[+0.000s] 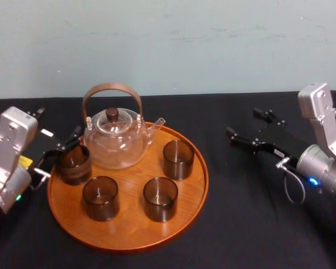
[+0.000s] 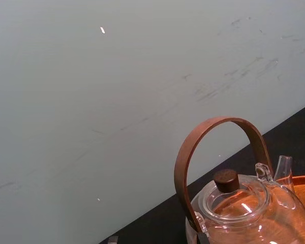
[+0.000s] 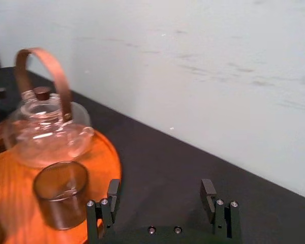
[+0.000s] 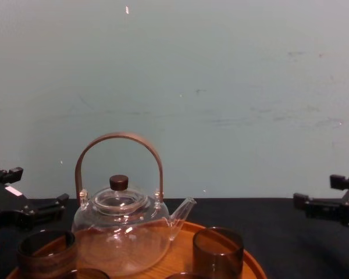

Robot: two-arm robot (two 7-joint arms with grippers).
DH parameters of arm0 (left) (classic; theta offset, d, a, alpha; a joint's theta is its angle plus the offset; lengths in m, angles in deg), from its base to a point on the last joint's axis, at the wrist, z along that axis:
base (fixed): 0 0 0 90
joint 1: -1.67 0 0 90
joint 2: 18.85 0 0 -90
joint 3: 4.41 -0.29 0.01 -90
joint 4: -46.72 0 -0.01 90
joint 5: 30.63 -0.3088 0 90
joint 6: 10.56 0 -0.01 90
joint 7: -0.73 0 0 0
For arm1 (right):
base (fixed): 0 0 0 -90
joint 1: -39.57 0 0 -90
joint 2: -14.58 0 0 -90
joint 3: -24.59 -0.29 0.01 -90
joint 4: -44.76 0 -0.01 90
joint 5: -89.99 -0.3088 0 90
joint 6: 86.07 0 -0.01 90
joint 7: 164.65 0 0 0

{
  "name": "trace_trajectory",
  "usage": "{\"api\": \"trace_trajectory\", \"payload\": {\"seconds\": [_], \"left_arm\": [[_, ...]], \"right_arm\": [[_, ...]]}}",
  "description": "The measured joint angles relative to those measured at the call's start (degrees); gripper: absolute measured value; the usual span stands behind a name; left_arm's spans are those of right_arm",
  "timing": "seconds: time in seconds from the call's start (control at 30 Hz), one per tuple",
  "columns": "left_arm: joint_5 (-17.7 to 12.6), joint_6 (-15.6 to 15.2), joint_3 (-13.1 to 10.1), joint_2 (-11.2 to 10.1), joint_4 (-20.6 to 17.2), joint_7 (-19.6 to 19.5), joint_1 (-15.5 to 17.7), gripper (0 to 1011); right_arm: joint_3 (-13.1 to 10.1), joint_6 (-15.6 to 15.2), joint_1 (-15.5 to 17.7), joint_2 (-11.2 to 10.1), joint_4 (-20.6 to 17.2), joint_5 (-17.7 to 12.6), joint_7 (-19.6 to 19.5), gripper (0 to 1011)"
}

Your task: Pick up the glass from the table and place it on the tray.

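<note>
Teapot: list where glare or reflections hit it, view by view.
Left wrist view: a white streak of glare on top of the teapot; right wrist view: pale streaks across its belly, and the tray shines bright beside it; chest view: small glints low on its body.

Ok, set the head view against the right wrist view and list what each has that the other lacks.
Head view adds all four smoked glasses on the wooden tray, with the left gripper open at the leftmost glass. Right wrist view adds a close look between the right gripper's open fingers, over the black table. Both share the glass teapot, the tray and the glass nearest the spout.
</note>
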Motion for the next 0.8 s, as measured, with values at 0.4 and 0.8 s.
{"api": "trace_trajectory", "payload": {"seconds": [0.4,0.8], "left_arm": [[0.0,0.0,0.0,0.0,0.0,0.0,0.0,1001],[0.0,0.0,-0.01,0.0,0.0,0.0,0.0,1001]], "right_arm": [[-2.95,3.27,1.65,2.22,2.06,2.03,-3.18,1002],[-4.24,5.3,1.71,4.86,6.18,2.71,-2.35,1002]]}}
